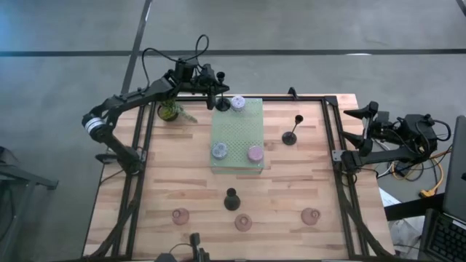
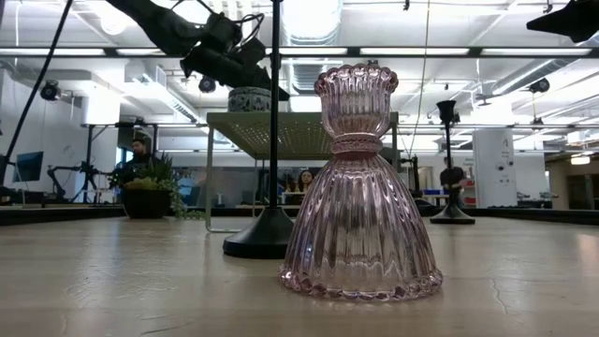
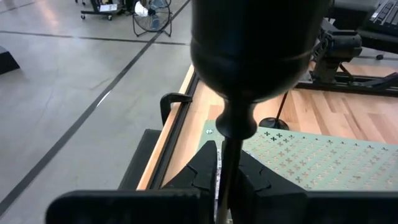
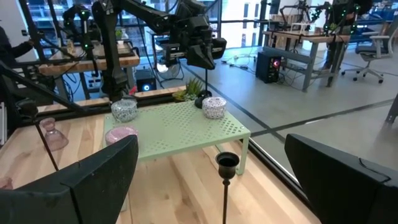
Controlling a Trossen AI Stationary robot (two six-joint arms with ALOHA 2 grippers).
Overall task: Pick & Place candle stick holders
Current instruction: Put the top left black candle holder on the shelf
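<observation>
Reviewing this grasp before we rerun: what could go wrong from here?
1. The left hand pinches the black candlestick high on its thin stem, heavy base far out: it could pivot or slip.
2. It hangs at the green stand's far corner, close by the lilac cup: placing could knock that cup.
3. The potted plant sits just beside the arm's path.

The right hand waits open off the table's right edge.

Green perforated stand (image 1: 237,136) mid-table holds three cups at its corners; centre bare. Black candlestick (image 1: 231,199) stands between stand and near-edge row of three pink holders (image 1: 243,223). Second candlestick (image 1: 290,135) right of stand. Wide bare wood at left side.
</observation>
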